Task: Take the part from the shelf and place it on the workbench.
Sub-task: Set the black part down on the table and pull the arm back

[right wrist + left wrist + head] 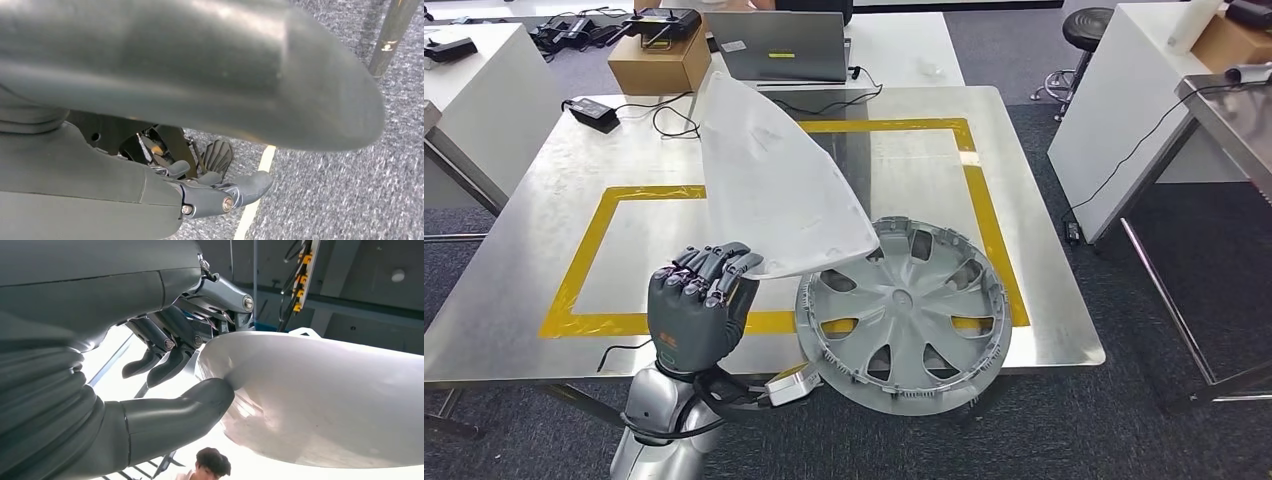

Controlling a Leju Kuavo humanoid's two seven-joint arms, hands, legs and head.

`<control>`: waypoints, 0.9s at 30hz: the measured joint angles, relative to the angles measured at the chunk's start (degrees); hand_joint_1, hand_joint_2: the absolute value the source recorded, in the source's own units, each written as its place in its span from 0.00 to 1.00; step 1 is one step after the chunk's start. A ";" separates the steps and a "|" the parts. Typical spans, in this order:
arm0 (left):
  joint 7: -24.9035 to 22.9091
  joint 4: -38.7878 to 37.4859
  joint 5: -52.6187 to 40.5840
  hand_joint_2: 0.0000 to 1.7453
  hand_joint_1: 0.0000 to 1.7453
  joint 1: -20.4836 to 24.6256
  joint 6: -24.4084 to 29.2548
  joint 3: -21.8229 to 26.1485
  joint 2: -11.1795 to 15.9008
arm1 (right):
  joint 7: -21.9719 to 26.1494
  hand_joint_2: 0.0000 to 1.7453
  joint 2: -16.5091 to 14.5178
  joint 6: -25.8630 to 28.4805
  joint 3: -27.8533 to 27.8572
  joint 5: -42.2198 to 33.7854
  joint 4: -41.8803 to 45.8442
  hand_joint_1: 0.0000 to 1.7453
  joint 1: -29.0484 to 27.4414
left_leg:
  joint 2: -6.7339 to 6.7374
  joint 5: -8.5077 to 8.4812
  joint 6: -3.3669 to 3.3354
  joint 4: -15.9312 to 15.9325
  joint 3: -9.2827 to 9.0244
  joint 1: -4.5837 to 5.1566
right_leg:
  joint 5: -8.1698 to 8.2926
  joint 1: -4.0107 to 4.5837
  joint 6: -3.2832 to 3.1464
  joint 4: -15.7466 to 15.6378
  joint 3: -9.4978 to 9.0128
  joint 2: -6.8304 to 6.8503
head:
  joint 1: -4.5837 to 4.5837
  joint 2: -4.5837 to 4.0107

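Across the middle of the steel bench [524,280], a yellow tape rectangle [589,240] frames the work area, and a black power adapter [592,112] sits near the back edge beside a cardboard box [660,62]. Low at the near edge, the left hand [698,305] rises on its silver arm, fingers [714,265] curled over the lower edge of the white part [769,185]. Up close from the left wrist, the thumb [200,402] presses under that pale, curved panel [320,400] while the darker fingers clamp from the other side: a firm pinch. The part tilts up and away from the hand, hanging above the bench inside the taped area. Behind it, a laptop [779,45] stands open. Moving right, a grey wheel cover [904,315] lies on the bench, overhanging the near edge and crossing the tape. Off to the right, the right hand [220,192] hangs over grey carpet [350,190], fingers loosely curled in, nothing in them.
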State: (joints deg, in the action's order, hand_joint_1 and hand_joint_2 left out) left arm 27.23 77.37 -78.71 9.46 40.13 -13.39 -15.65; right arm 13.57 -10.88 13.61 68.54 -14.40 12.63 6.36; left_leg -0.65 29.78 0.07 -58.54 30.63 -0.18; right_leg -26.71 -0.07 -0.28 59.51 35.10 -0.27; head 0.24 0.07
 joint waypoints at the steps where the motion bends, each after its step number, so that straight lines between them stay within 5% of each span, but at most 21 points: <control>1: -0.05 0.23 -0.25 1.00 1.00 0.03 0.00 0.16 -0.02 | -0.01 0.00 0.00 0.01 0.00 0.00 0.00 0.00 0.01 | 0.00 -0.01 0.13 0.09 -0.08 0.00 | -0.04 0.01 -0.07 0.00 -0.07 0.00 | 0.00 0.00; 8: -3.77 3.63 -7.06 1.00 1.00 1.96 0.00 2.46 -0.12 | -0.01 0.00 0.01 0.01 -0.08 0.00 0.00 0.00 0.01 | 0.06 -0.17 0.53 0.22 -0.25 -0.01 | -0.01 0.03 -0.25 0.00 -0.27 0.02 | 0.02 0.00; 15: -11.62 3.67 -9.10 1.00 1.00 9.50 0.00 2.63 2.11 | 0.20 0.00 0.02 0.00 -0.45 0.00 0.00 0.00 0.04 | 0.03 -0.20 0.57 0.20 -0.40 0.00 | 0.04 -0.03 -0.24 -0.01 -0.45 0.05 | 0.02 0.00; 19: -23.35 -0.47 -9.23 1.00 1.00 16.81 0.00 -0.46 6.63 | 0.25 0.00 0.02 0.00 -0.59 0.00 0.00 0.00 0.08 | 0.03 -0.24 0.62 0.18 -0.49 0.00 | 0.11 -0.02 -0.25 -0.03 -0.45 0.04 | 0.02 0.00; 23: -36.99 -8.05 -9.25 1.00 1.00 25.07 0.00 -8.75 12.11 | 0.39 0.00 0.02 0.00 -0.59 0.00 0.00 0.00 0.13 | 0.03 -0.29 0.67 0.17 -0.50 0.00 | 0.15 -0.01 -0.30 -0.03 -0.48 0.03 | 0.03 0.00; 27: -40.70 -14.71 -9.25 1.00 1.00 29.91 0.00 -14.88 15.58 | 0.48 0.00 0.02 0.00 -0.59 0.00 0.00 0.00 0.13 | 0.09 -0.30 0.69 0.18 -0.54 0.00 | 0.19 -0.01 -0.34 -0.03 -0.48 -0.06 | 0.02 0.00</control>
State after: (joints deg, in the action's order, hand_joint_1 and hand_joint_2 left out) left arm -13.47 62.67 -87.95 39.37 40.13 -28.27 -0.07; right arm 14.04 -10.86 13.62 67.95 -14.40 12.63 6.49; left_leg -0.55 29.48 0.76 -58.36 30.10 -0.17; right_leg -26.53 -0.08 -0.62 59.48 34.62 -0.34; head 0.26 0.07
